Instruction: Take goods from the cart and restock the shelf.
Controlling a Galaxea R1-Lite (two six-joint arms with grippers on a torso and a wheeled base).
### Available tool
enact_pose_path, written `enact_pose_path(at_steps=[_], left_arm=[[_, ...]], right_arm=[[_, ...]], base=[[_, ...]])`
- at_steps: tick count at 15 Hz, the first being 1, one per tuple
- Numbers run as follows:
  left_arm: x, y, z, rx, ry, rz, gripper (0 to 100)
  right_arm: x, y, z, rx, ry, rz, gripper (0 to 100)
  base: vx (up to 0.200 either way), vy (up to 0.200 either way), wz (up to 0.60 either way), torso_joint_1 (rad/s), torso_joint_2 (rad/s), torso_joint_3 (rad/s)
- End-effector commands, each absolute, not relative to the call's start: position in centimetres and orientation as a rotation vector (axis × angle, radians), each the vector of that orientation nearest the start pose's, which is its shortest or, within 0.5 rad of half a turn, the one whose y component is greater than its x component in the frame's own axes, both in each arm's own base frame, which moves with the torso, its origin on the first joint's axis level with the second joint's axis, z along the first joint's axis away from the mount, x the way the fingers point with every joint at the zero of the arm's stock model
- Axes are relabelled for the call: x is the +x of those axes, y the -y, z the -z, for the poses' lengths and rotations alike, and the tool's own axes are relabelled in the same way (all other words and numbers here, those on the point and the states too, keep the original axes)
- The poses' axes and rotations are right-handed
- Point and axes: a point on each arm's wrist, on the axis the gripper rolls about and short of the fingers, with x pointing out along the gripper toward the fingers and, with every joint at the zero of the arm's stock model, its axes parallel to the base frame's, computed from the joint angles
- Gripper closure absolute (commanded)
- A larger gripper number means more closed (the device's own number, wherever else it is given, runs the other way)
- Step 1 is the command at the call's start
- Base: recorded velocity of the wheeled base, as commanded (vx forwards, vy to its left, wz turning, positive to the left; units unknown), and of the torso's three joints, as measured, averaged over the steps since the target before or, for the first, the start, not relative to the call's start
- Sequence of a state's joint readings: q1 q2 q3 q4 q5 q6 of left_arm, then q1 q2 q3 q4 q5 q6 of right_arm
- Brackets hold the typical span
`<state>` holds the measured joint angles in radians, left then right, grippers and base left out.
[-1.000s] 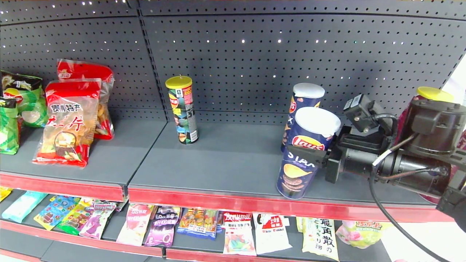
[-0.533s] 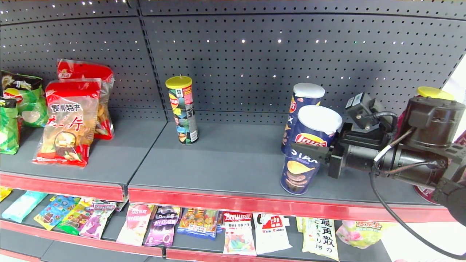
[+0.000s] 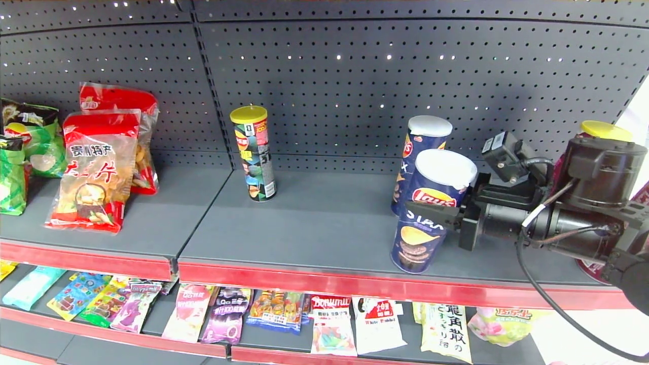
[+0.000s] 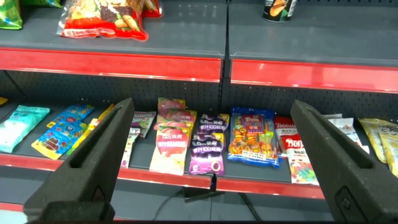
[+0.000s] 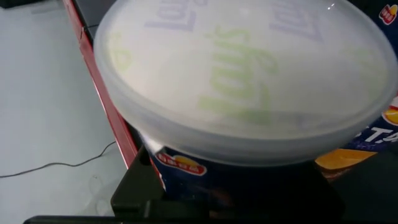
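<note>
My right gripper (image 3: 440, 212) is shut on a dark blue chip can with a white lid (image 3: 428, 213), holding it by its middle. The can stands slightly tilted on the grey upper shelf (image 3: 324, 223), near the red front edge, right in front of a second blue can (image 3: 423, 137). In the right wrist view the held can's white lid (image 5: 249, 74) is close up. My left gripper (image 4: 211, 162) hangs open in front of the lower shelf's candy bags (image 4: 186, 140), holding nothing.
A tall yellow-lidded can (image 3: 253, 152) stands mid-shelf. Red snack bags (image 3: 99, 167) and green bags (image 3: 20, 152) sit at the left. Another yellow-lidded can (image 3: 606, 131) is behind my right arm. Free shelf room lies between the yellow-lidded can and the blue cans.
My right gripper has carried the blue can a little farther back onto the shelf and lowered it; its base now rests near the red edge.
</note>
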<state>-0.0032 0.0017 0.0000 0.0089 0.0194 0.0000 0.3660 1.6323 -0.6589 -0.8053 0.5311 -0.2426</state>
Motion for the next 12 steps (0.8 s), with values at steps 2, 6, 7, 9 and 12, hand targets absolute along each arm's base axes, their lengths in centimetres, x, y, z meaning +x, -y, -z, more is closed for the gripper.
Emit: enact_pose_path(at_steps=[2, 6, 7, 9, 12], left_arm=[[-2.26, -0.05, -7.46, 0.0, -0.012, -0.017, 0], [-2.26, -0.05, -7.46, 0.0, -0.012, -0.017, 0], [-2.26, -0.05, -7.46, 0.0, -0.012, -0.017, 0], [-2.26, -0.05, -7.46, 0.0, -0.012, -0.017, 0], [-2.26, -0.05, -7.46, 0.0, -0.012, -0.017, 0]], right_arm=[[25.89, -10.8, -17.76, -0.209, -0.077, -0.902, 100], [26.0, -10.83, -17.41, -0.22, -0.082, -0.902, 100], [26.05, -10.85, -17.35, -0.225, -0.08, -0.902, 0], [26.04, -10.85, -17.52, -0.225, -0.074, -0.9, 0], [25.6, -10.69, -17.8, -0.226, -0.067, -0.885, 0]], base=[[0.0, 0.0, 0.0, 0.0, 0.0, 0.0], [0.0, 0.0, 0.0, 0.0, 0.0, 0.0], [0.0, 0.0, 0.0, 0.0, 0.0, 0.0], [0.0, 0.0, 0.0, 0.0, 0.0, 0.0], [0.0, 0.0, 0.0, 0.0, 0.0, 0.0]])
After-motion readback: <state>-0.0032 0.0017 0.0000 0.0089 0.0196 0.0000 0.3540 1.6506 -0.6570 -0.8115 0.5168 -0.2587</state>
